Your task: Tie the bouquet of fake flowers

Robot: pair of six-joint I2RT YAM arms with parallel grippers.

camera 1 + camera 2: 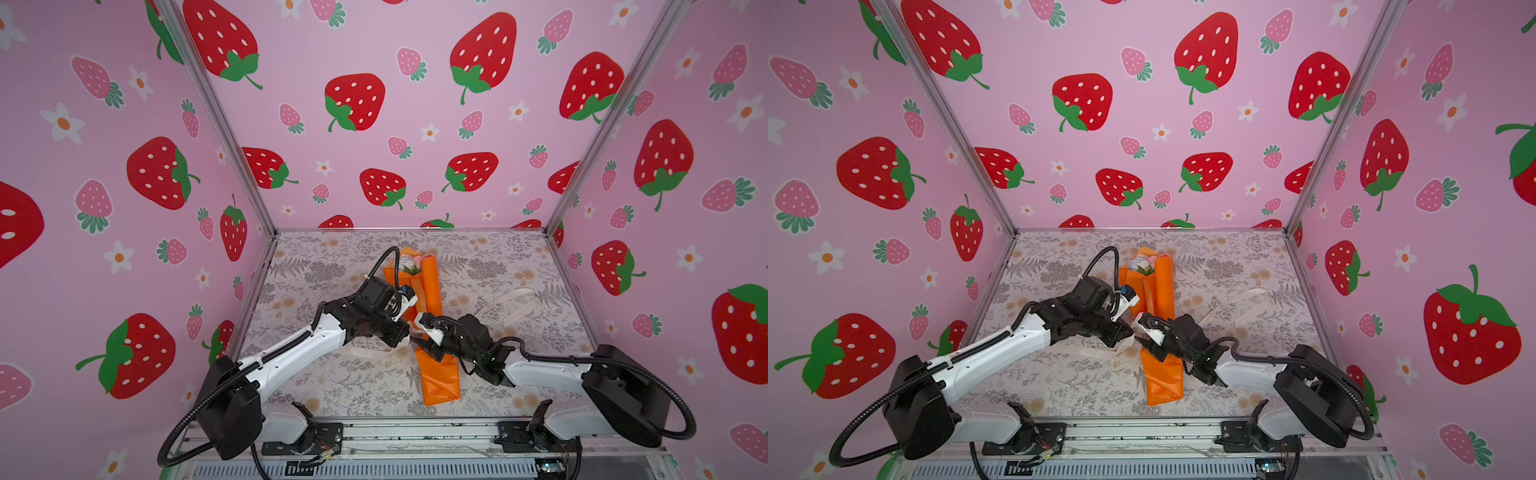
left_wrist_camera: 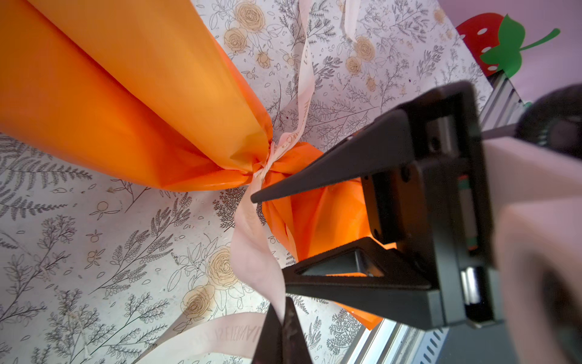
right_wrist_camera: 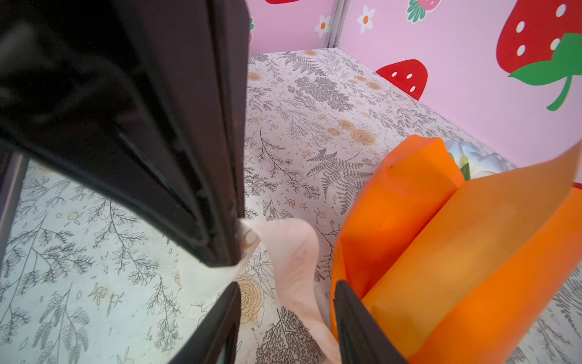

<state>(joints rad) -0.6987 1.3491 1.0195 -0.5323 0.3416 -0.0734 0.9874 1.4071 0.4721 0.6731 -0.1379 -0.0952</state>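
Left gripper pinches the cream ribbon beside the knot on the bouquet of fake flowers, whose long axis runs through that knot, and your right gripper, jaws spread, sits nearer it.

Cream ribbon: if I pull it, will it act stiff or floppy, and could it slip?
Likely floppy: the cream ribbon twists and curls off the shut left gripper. Probably light, since loose loops lie limp on the table. Smooth-looking, so it may slip.
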